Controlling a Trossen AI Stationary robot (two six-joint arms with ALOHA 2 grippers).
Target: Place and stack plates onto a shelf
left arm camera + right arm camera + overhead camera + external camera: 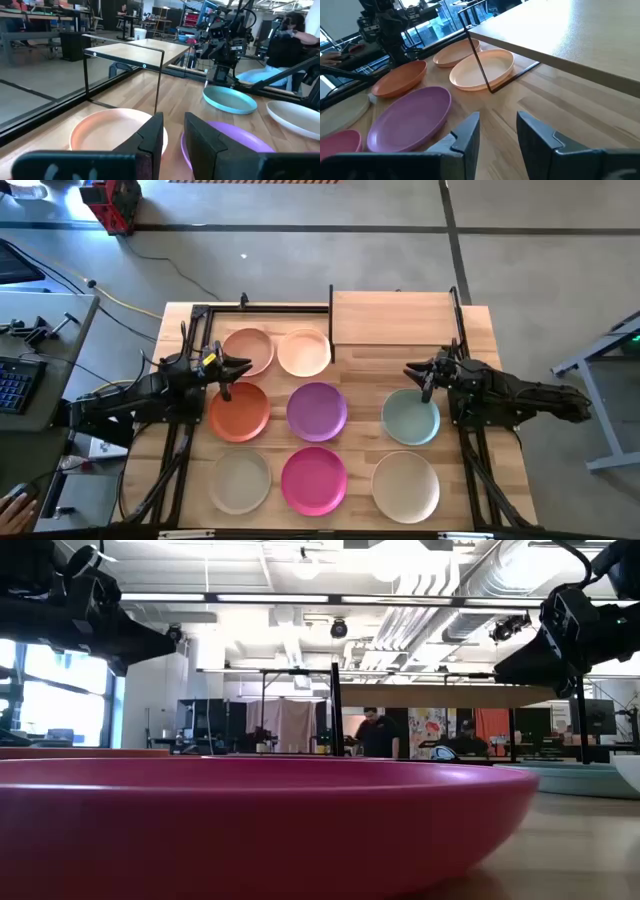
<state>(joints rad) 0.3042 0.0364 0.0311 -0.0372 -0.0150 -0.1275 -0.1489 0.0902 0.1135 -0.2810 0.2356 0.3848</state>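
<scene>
Eight plates lie flat on the wooden table: peach-pink (245,350), cream (303,352), orange (238,412), purple (317,410), pale teal (410,420), beige (240,482), magenta (314,480) and off-white (405,485). The shelf (395,317), a light-wood board on thin black posts, stands at the far right with nothing on it. My left gripper (235,370) hovers open between the peach-pink and orange plates, pointing toward the cream (100,132) and purple (240,140) plates. My right gripper (418,375) hovers open over the far edge of the teal plate, near the shelf's front.
A black wire frame (215,310) stands at the far left of the table beside the shelf; one thin post (480,60) rises next to the cream plate. People sit in the room beyond the table (378,735). Bare wood lies under and in front of the shelf (555,105).
</scene>
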